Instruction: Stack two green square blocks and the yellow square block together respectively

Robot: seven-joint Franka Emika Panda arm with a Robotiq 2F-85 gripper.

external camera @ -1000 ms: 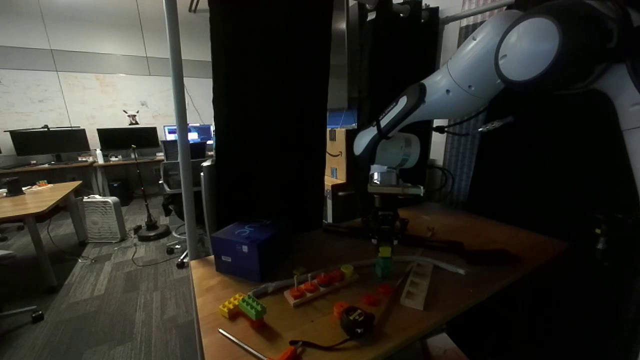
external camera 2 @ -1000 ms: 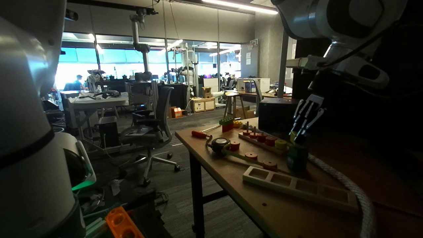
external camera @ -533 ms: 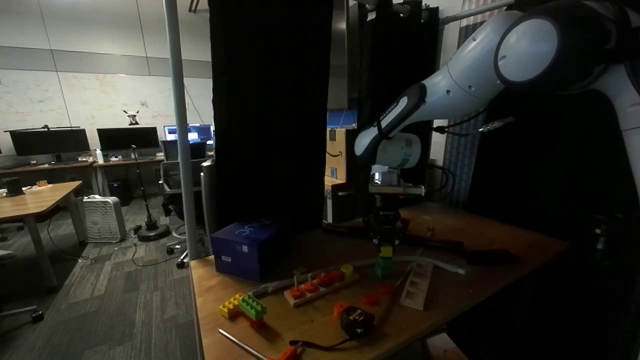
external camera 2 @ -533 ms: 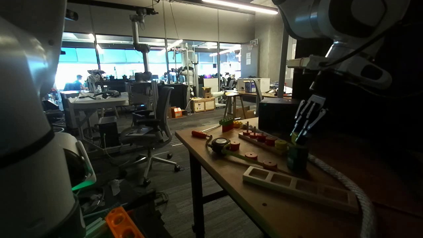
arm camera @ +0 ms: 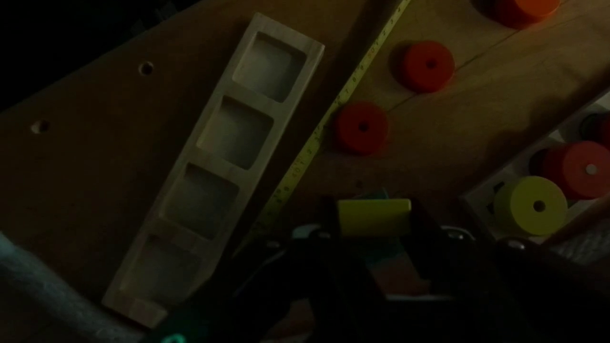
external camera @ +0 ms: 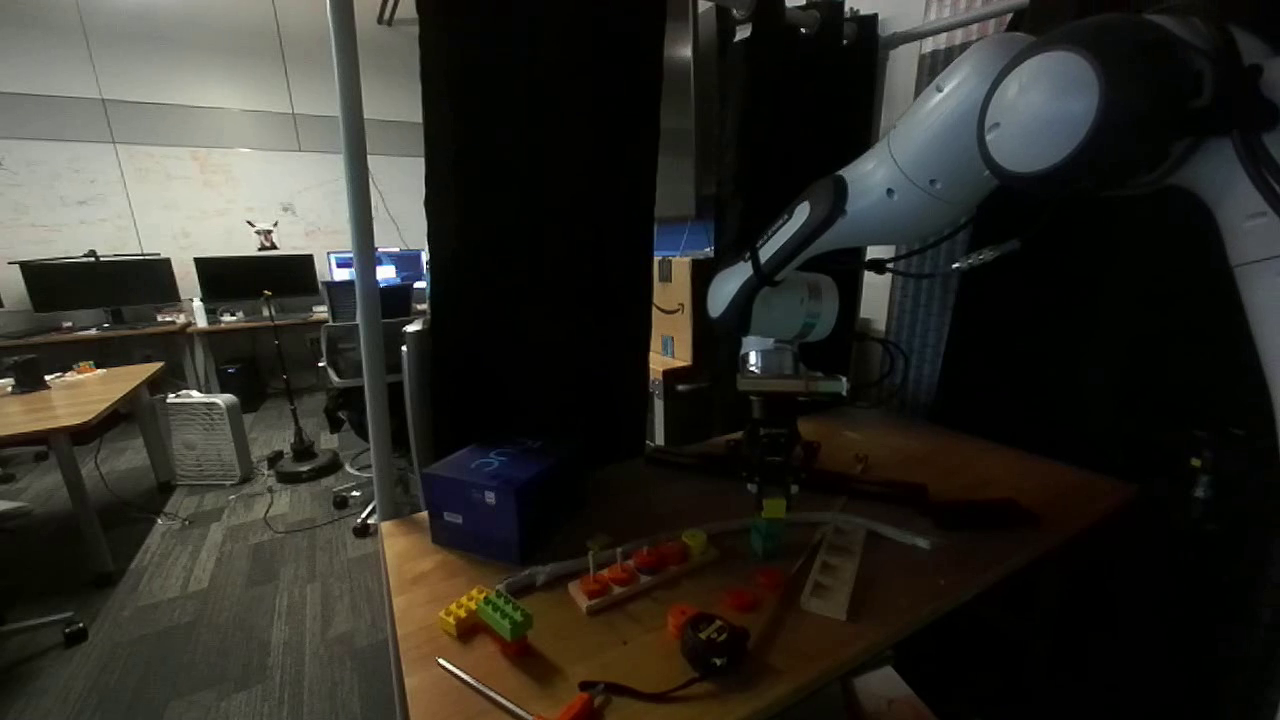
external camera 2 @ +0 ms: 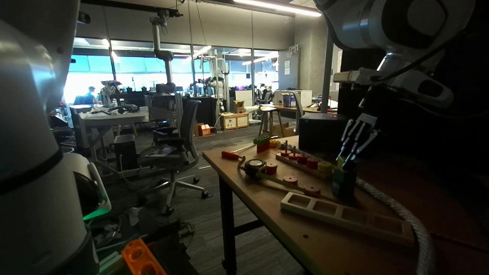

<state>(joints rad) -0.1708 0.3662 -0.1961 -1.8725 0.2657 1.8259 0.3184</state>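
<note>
My gripper [external camera: 773, 490] is shut on the yellow square block [external camera: 774, 508], which also shows in an exterior view [external camera 2: 340, 162] and between the fingers in the wrist view [arm camera: 374, 217]. Directly beneath it stand the green square blocks [external camera: 767, 538], a dark teal-green stack on the table, also in an exterior view [external camera 2: 344, 183]. The seam between the green blocks is too dark to make out. In the wrist view the yellow block hides most of the green stack [arm camera: 381, 247]. The yellow block is at the stack's top; I cannot tell whether they touch.
A wooden tray with square compartments [external camera 2: 345, 217] lies beside the stack. Red discs [arm camera: 363, 127], a tape measure [external camera: 713, 643] with its tape out, and a peg board with discs [external camera: 640, 580] are near. A rope [external camera 2: 401, 214] curves behind. A blue box [external camera: 490, 500] and toy bricks [external camera: 505, 613] stand farther off.
My gripper has shifted slightly and come down a little with the yellow block, closer to the top of the green stack. The green stack has not moved.
</note>
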